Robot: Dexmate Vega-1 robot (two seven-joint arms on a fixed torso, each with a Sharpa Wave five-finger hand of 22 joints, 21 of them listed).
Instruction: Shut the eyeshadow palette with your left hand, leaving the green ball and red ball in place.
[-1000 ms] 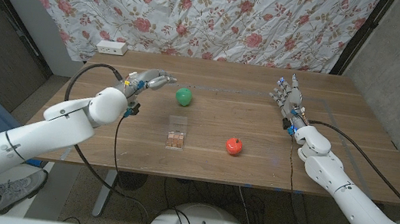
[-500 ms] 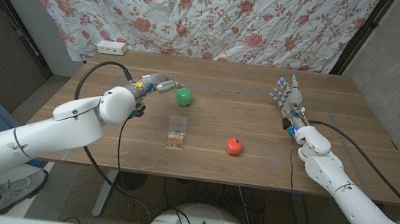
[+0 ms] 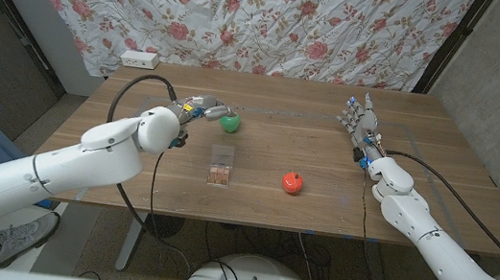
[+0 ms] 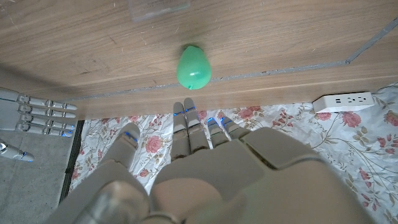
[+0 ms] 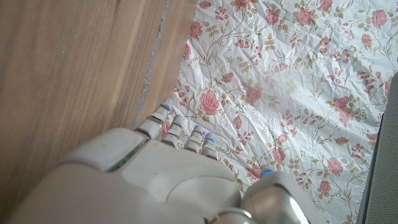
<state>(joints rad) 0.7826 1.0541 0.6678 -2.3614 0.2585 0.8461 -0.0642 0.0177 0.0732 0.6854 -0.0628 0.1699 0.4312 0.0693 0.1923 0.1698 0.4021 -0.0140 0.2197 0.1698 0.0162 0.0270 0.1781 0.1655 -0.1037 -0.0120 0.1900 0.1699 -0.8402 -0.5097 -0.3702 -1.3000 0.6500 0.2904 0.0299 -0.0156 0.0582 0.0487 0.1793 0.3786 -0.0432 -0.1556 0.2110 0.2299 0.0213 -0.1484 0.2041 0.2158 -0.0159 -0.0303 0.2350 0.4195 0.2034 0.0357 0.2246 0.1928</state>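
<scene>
So the left hand (image 3: pixel 204 106) is up over the far-left part of the wooden table (image 3: pixel 356 183), fingers (image 4: pixel 186 127) stretched out and apart, holding nothing. Its fingertips sit just beside the green ball (image 3: pixel 229 121), close enough that from the head view I honestly can't tell if they're brushing it or just short of it. The left wrist view looks past the fingers at the ball with a sliver of table between, so I'd guess there's a gap.

The eyeshadow palette (image 3: pixel 220 165) is nearer the front edge than the ball, roughly mid-table, lying open with its clear lid laid back toward the ball and the little coloured pans on the near half. The red ball (image 3: pixel 293 182) is off to the right of it, apart from it, near the front edge too.

The right hand (image 3: pixel 360 121) is parked way over by the far-right part of the table, fingers straight and spread, nothing in it.

My read: this is the approach step, and the palette isn't touched yet. The next move needs the hand to come back toward the front edge, get fingertips under or behind that clear lid, and fold it over the pans. The tricky bit is that the green ball sits right by the lid, so the hand has to sneak in without nudging it.
</scene>
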